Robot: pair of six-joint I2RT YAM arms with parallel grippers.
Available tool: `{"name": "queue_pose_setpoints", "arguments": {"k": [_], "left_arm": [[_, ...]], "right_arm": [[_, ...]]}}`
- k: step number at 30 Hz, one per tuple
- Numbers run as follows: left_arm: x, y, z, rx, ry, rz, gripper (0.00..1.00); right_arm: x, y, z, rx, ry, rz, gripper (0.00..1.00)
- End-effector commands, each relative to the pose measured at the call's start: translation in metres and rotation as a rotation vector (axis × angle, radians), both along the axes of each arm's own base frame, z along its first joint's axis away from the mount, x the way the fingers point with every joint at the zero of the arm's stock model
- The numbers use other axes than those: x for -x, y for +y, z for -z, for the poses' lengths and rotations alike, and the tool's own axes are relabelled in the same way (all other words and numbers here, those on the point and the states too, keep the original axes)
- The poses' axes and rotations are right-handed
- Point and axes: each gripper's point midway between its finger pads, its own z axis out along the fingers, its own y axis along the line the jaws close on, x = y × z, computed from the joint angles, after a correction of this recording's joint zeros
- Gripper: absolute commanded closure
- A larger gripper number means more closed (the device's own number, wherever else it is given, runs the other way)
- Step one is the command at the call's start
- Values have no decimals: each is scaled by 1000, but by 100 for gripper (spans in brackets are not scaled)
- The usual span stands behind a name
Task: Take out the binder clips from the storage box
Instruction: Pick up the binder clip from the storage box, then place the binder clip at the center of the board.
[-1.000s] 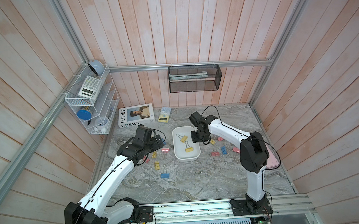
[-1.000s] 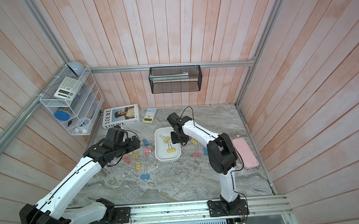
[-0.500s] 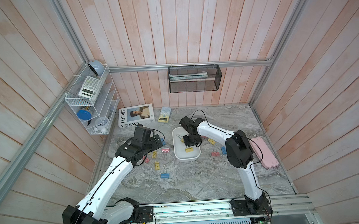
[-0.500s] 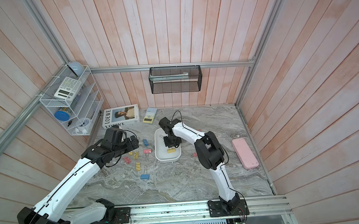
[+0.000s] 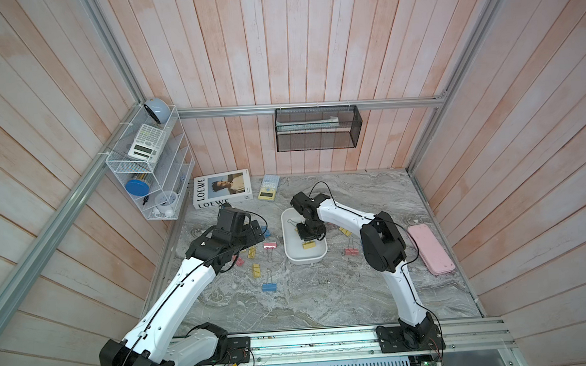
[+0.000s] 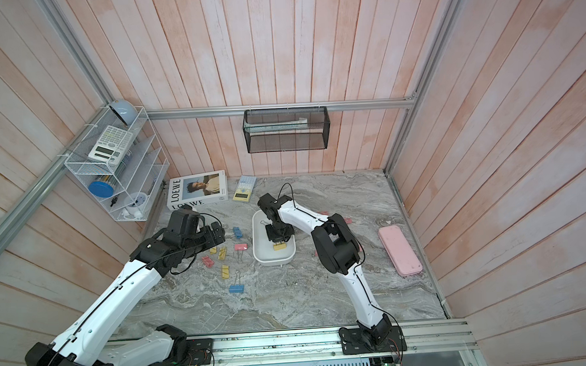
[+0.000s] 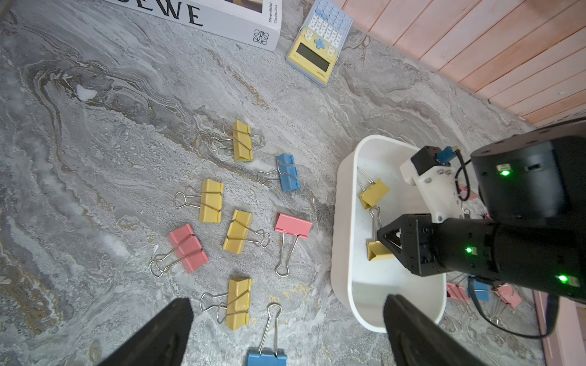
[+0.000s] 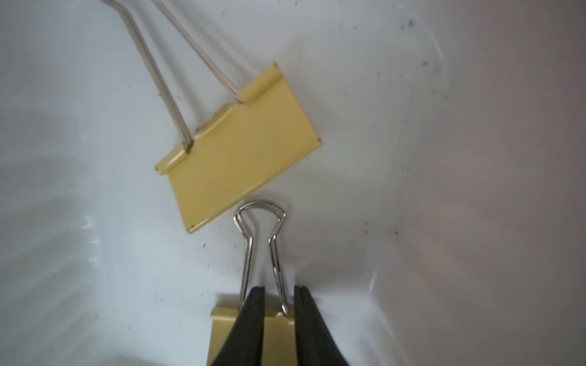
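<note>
The white storage box [image 5: 305,262] [image 6: 271,262] sits mid-table with two yellow binder clips in it [image 7: 374,193] [image 7: 379,252]. My right gripper [image 5: 307,239] [image 8: 279,288] reaches down into the box. Its jaws are narrowed to a small gap over the nearer yellow clip [image 8: 222,332], and one handle wire lies in that gap. Whether they pinch it is unclear. The other yellow clip [image 8: 241,149] lies just beyond. My left gripper [image 5: 256,233] [image 7: 287,299] hovers open left of the box, above several loose clips [image 7: 211,201] on the table.
More clips lie right of the box [image 5: 351,251]. A LOEWE book [image 5: 222,188] and a yellow calculator [image 5: 268,187] lie at the back. A pink case [image 5: 430,249] is at the right. A white wire rack [image 5: 148,169] and a black mesh basket [image 5: 318,128] hang on the walls.
My right gripper swung left from the box's right rim into the box, came down over a yellow clip, and its jaws narrowed. The left arm barely moved.
</note>
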Motion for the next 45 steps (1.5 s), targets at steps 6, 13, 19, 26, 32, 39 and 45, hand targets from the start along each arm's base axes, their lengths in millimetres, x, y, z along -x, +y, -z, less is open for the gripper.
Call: {"name": "queue_pose_setpoints", "arguments": {"k": [6, 13, 19, 26, 32, 39, 45], "left_arm": [[5, 6, -5, -9, -16, -1, 0], [2, -2, -3, 26, -15, 12, 0], [-6, -12, -1, 58, -12, 31, 0], [-16, -24, 4, 86, 10, 57, 0], [-16, -30, 9, 91, 33, 65, 0], [-18, -34, 14, 72, 57, 68, 0], [-29, -52, 10, 57, 57, 107, 3]], "right_arm": [[6, -5, 0, 3, 17, 9, 100], [-1, -10, -57, -44, -94, 35, 100], [2, -38, -101, -72, -168, 98, 100], [13, -89, -118, -82, -210, 198, 100], [11, -120, -88, -72, -167, 267, 100], [-2, -125, -42, -51, -98, 277, 100], [-8, -130, -11, -26, -62, 278, 100]]}}
